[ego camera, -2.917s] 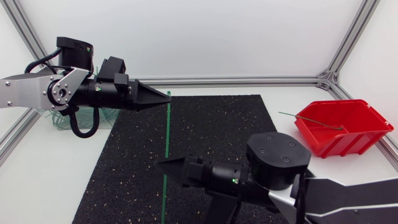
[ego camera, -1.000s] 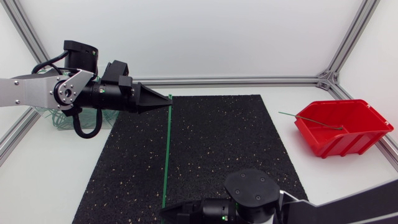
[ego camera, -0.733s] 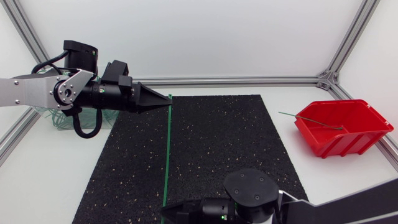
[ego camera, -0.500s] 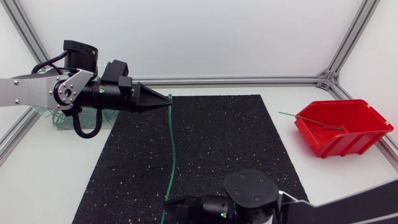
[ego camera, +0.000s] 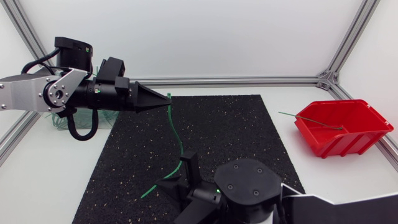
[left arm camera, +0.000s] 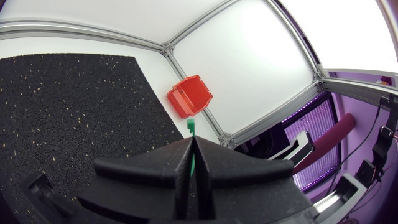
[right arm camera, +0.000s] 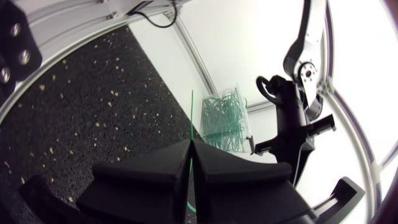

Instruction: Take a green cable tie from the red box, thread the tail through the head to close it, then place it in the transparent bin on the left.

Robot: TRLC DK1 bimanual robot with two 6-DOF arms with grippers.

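Left gripper (ego camera: 169, 98) and right gripper (ego camera: 188, 157) both pinch one thin green cable tie (ego camera: 177, 134). The red plastic box (ego camera: 354, 140) holds another tie (ego camera: 311, 119); the clear plastic bin (right arm camera: 250, 130) holds tangled green loops (right arm camera: 222, 115).

Left arm (ego camera: 28, 90) comes in from the left edge and is held roughly level. Its wrist and left end effector (ego camera: 166, 99) point toward the middle, wedge fingers pressed together on the upper end of the green cable tie (ego camera: 176, 134). Right arm (ego camera: 336, 208) enters at the lower right corner. Its right end effector (ego camera: 184, 169) is aimed toward the left arm, fingers closed flat on the same tie lower down.
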